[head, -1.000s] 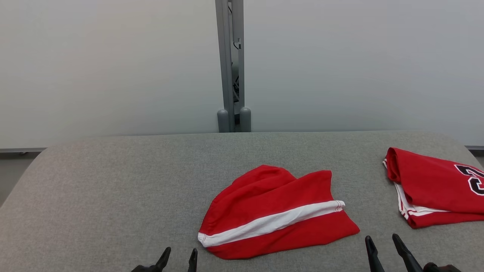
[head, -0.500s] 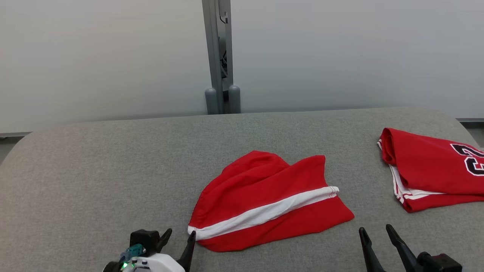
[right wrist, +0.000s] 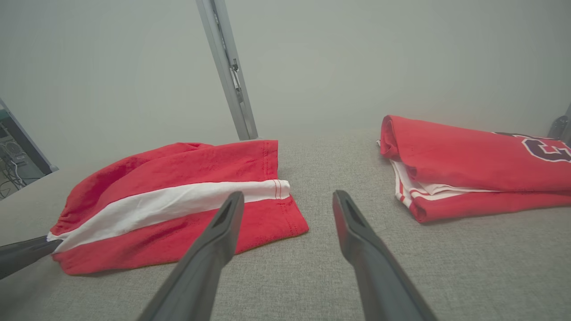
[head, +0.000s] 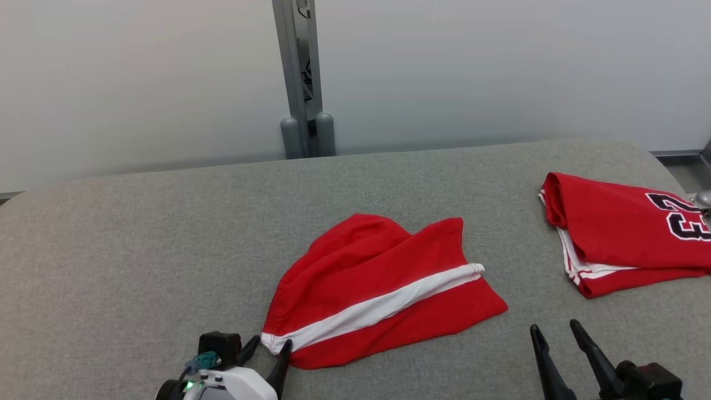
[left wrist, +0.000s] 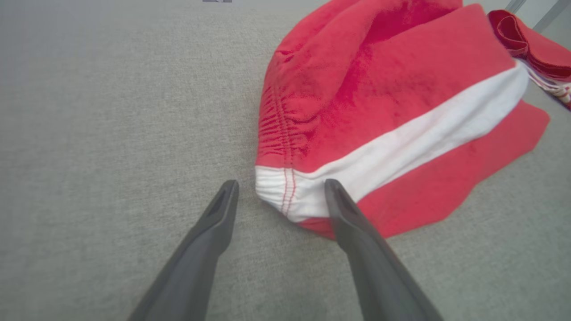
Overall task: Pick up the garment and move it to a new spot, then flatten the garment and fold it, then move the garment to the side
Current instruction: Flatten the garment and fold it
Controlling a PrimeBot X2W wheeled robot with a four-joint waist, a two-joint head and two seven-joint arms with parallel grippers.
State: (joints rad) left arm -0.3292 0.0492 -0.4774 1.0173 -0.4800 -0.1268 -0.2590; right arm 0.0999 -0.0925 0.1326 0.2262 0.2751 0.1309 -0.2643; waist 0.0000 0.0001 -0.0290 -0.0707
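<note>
Lying rumpled: red white-striped garment | left end effector, right end effector: apart

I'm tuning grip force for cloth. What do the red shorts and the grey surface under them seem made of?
Shorts: soft matte knit, probably cotton; fuzzy nap, puckered elastic waistband, limp folds. Surface: grey woven upholstery-like fabric, matte; fine heathered weave shows. What lies beneath it cannot be told.
</note>
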